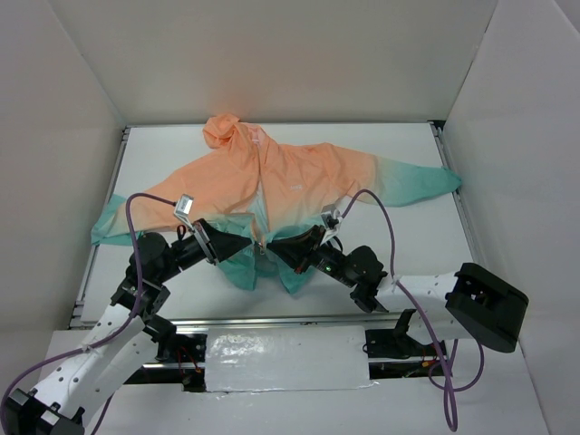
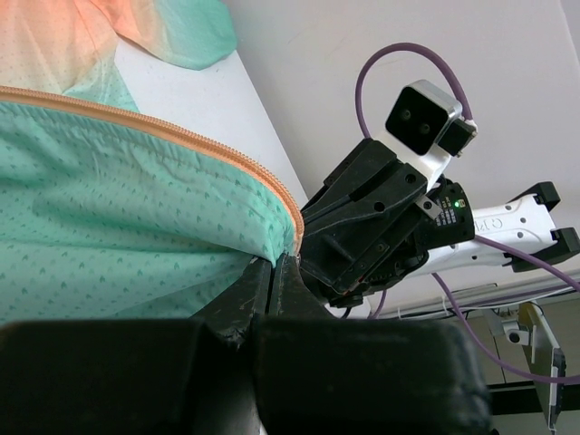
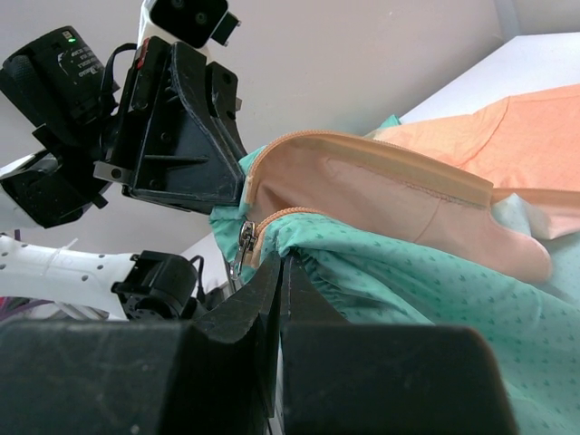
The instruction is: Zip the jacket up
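Note:
The jacket (image 1: 290, 181) lies spread on the white table, peach-orange at the hood, teal at hem and cuffs. Its front is open at the bottom, and both hem corners are lifted. My left gripper (image 1: 248, 242) is shut on the left panel's teal hem corner (image 2: 267, 246) beside the orange zipper tape (image 2: 217, 149). My right gripper (image 1: 275, 245) is shut on the right panel's hem (image 3: 308, 258), just beside the metal zipper slider (image 3: 245, 245) with its pull hanging down. The two grippers face each other, nearly touching.
The white table (image 1: 399, 245) is boxed in by white walls at the back and both sides. Purple cables (image 1: 385, 217) loop over both arms. A foil-covered strip (image 1: 285, 362) lies at the near edge between the arm bases.

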`<action>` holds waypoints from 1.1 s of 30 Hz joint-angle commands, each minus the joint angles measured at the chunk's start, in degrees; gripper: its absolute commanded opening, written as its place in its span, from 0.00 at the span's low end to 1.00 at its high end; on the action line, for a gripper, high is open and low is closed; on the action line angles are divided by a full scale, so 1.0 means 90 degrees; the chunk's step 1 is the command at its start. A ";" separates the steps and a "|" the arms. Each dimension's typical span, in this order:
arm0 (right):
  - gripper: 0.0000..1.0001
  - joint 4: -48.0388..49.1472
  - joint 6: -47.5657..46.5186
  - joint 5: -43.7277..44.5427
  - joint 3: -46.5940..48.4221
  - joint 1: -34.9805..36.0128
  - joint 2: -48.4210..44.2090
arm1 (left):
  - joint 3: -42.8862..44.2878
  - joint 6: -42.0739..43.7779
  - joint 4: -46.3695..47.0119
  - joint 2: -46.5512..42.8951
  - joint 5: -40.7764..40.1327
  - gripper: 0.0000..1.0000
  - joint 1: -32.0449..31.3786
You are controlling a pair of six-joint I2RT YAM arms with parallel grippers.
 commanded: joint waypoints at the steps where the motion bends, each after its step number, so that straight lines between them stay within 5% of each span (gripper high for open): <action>1: 0.00 0.0545 0.0009 -0.0041 0.0046 -0.0030 0.0065 | 0.0130 -0.0137 0.0380 0.0003 0.0033 0.00 -0.0013; 33: 0.00 0.0292 -0.0049 0.0106 0.0427 -0.0030 0.0114 | -0.0065 -0.0078 0.0380 0.0062 0.0122 0.00 -0.0023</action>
